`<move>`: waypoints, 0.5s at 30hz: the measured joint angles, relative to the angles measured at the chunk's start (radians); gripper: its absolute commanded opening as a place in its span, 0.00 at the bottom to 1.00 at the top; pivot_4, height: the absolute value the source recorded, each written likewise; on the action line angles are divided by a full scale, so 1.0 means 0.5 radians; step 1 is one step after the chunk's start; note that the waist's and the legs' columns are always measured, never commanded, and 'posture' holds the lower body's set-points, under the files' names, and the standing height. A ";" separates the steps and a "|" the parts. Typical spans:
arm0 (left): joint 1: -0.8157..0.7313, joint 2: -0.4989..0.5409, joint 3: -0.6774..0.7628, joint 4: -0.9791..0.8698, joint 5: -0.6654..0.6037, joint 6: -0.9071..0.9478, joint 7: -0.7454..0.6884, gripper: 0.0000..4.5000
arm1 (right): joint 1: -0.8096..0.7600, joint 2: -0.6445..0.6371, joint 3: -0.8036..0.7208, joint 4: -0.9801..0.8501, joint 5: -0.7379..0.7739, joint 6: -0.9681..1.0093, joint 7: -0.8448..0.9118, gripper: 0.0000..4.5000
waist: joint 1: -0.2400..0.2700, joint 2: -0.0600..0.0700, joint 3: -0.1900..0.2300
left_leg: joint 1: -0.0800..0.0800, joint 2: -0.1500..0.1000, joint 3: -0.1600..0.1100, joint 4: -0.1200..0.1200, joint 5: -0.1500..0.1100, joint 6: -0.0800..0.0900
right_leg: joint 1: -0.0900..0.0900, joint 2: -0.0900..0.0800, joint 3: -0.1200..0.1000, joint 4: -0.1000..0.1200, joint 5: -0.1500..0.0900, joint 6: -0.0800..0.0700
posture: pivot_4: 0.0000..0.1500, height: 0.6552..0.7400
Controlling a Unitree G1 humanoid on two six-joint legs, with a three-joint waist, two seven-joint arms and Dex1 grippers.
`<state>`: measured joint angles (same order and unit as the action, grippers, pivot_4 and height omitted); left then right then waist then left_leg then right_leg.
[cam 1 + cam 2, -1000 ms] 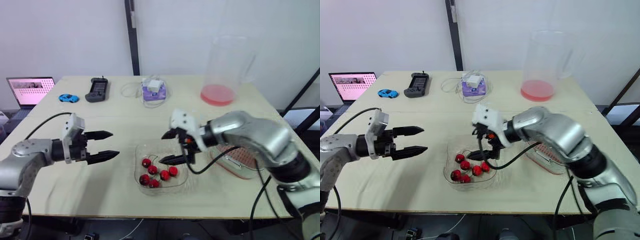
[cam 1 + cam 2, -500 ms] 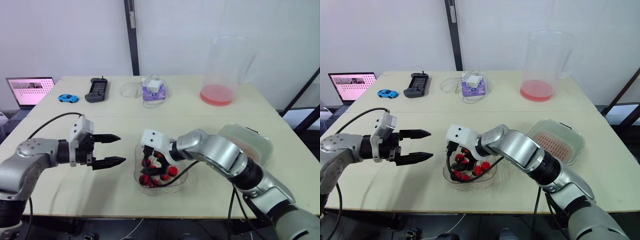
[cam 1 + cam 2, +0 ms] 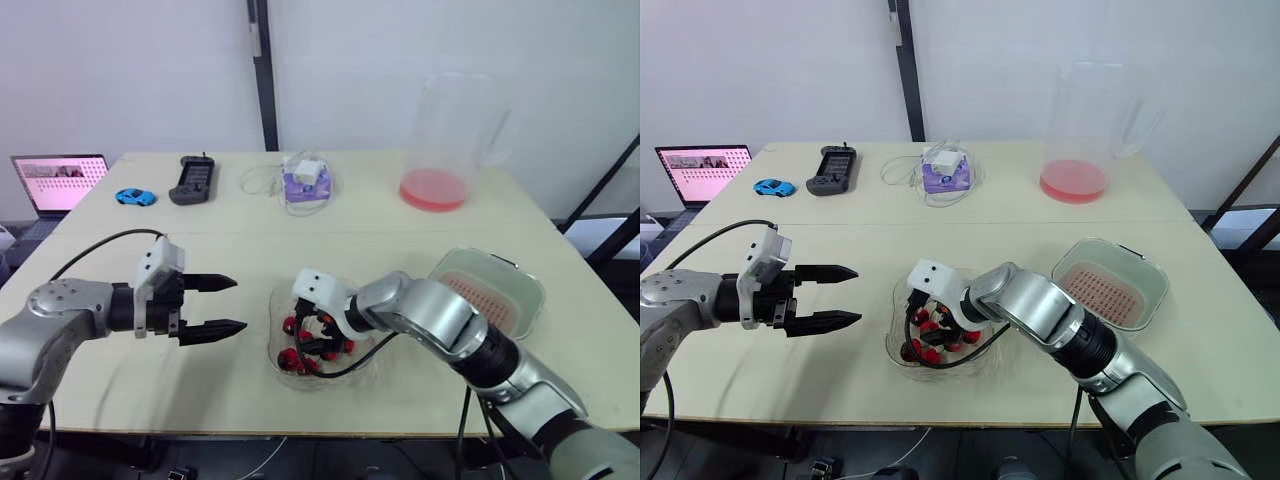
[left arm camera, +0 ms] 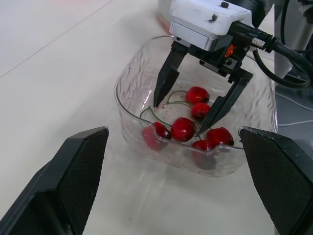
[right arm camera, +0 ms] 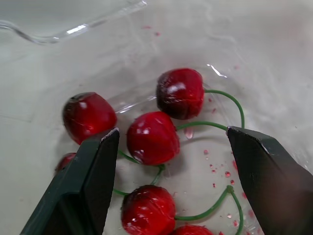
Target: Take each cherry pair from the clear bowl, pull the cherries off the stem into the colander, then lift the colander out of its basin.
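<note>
Right gripper [image 4: 177, 119] has dropped from above the table [image 3: 200, 220] into the clear bowl [image 4: 134, 68], which sits near the table's front edge. Its fingers are apart, straddling the cherries [image 5: 151, 138], with nothing pinched yet. Likely the pick of a pair is about to begin. The colander [image 3: 495, 305] looks empty in its basin [image 3: 440, 262], toward the right edge. Left gripper [image 3: 238, 304] hovers open, left of the bowl. Bare table lies on either side of the bowl, but its walls crowd the fingers. The jug [image 3: 450, 130] stands well apart, near the far edge.
</note>
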<state>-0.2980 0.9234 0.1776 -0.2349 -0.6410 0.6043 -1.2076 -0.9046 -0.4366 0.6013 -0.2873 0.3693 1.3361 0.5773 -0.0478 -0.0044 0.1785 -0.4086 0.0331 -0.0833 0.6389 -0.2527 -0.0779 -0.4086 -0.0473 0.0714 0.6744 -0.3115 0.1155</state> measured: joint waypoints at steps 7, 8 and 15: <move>0.014 0.000 0.000 0.001 -0.006 0.011 0.000 1.00 | 0.037 0.052 0.000 -0.002 -0.005 0.021 -0.019 0.55 | 0.000 0.000 0.000 | 0.000 0.000 0.000 0.000 0.000 0.000 | 0.000 0.000 0.000 0.000 0.000 0.000 | 1.00 0.92; 0.014 0.000 0.000 0.001 -0.006 0.011 -0.001 1.00 | 0.041 0.051 0.000 -0.004 -0.005 0.026 -0.021 0.55 | 0.000 0.000 0.000 | 0.000 0.000 0.000 0.000 0.000 0.000 | 0.000 0.000 0.000 0.000 0.000 0.000 | 1.00 0.92; 0.014 0.000 0.000 0.004 -0.007 0.011 -0.013 1.00 | 0.067 0.051 -0.001 -0.008 -0.005 0.045 -0.042 0.55 | 0.000 0.000 0.000 | 0.000 0.000 0.000 0.000 0.000 0.000 | 0.000 0.000 0.000 0.000 0.000 0.000 | 1.00 0.92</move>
<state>-0.2910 0.9233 0.1776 -0.2327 -0.6443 0.6098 -1.2143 -0.8712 -0.4109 0.6009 -0.2911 0.3666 1.3584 0.5563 -0.0477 -0.0044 0.1785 -0.4086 0.0331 -0.0833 0.6388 -0.2527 -0.0779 -0.4086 -0.0473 0.0714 0.6743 -0.3115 0.1154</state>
